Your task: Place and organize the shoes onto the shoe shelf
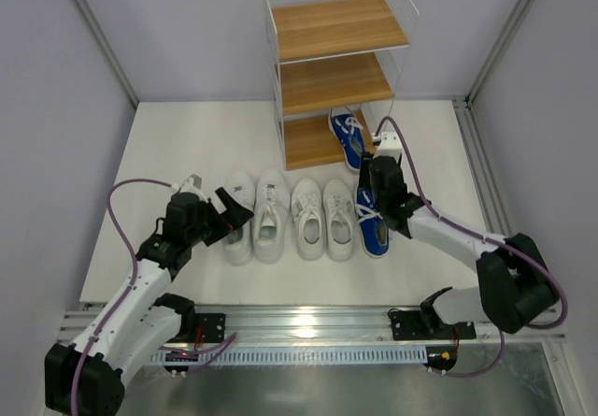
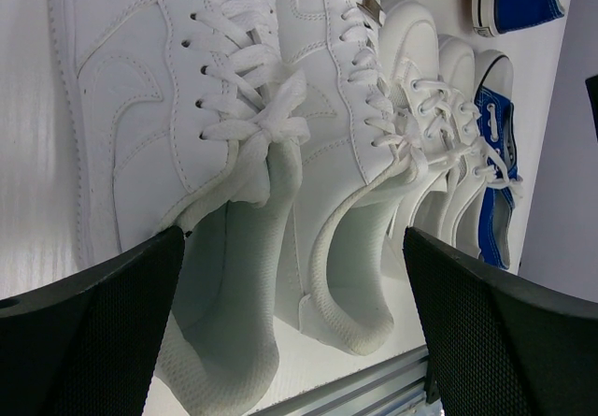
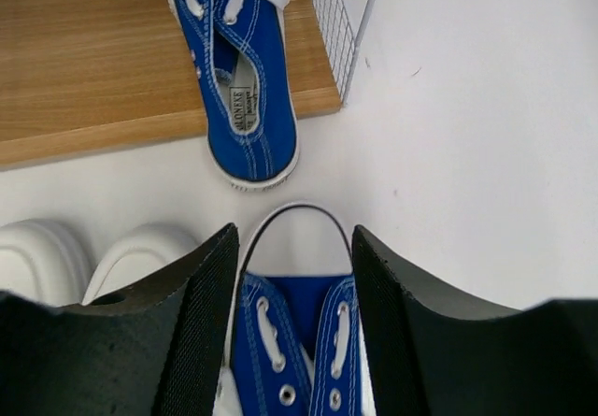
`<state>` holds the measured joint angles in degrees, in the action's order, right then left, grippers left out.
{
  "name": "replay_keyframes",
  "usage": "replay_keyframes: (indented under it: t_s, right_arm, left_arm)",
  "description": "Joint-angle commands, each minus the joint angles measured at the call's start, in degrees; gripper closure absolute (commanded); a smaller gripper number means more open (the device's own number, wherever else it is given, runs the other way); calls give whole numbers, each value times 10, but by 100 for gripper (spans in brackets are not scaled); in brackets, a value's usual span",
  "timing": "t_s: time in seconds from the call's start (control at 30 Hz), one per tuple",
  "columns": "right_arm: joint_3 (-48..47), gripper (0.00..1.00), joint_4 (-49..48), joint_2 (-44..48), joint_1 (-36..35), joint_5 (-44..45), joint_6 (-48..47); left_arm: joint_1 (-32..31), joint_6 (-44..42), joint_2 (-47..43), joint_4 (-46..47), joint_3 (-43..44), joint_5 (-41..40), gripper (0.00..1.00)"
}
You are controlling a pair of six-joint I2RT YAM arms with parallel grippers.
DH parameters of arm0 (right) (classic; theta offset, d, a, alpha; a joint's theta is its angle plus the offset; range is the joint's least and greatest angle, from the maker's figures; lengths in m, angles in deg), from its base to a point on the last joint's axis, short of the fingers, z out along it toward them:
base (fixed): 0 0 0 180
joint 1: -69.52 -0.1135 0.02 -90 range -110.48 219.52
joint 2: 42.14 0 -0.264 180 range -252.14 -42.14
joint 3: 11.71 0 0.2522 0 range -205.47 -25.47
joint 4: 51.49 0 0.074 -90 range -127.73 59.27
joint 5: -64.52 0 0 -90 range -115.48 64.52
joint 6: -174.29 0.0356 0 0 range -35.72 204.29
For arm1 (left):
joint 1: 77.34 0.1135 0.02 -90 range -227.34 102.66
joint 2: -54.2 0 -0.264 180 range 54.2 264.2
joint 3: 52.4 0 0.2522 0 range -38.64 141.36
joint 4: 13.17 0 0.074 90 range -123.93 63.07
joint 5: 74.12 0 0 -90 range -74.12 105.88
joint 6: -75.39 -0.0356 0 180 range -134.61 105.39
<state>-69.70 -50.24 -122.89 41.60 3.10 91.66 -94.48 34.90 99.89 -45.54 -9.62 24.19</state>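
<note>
Looking past your right gripper [image 3: 291,238], its jaws stand apart around the toe of a blue shoe [image 3: 294,341]. The other blue shoe [image 3: 238,70] lies with its heel overhanging the shelf's [image 3: 84,61] bottom board. Your left gripper [image 2: 291,238] gapes wide above the white shoes' [image 2: 140,107] heels.

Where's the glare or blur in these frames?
Top external: glare on the silver metal rail at the near edge, soft shadows elsewhere. Left wrist: all-white lace-up sneakers nearly blown out, stitching sharp. Right wrist: blue canvas sneaker at the light wooden board crisp, insole label visible.
</note>
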Motion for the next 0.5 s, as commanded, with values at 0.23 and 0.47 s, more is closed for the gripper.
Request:
replay_keyframes:
  t_s: [0.23, 0.47]
  right_arm:
    - [196, 44, 70, 189, -143, 103, 215]
    - [241, 37, 166, 294, -203, 175, 296]
  left_arm:
    - [1, -6, 8, 2, -17, -19, 0]
    - [1, -8, 9, 9, -19, -19, 0]
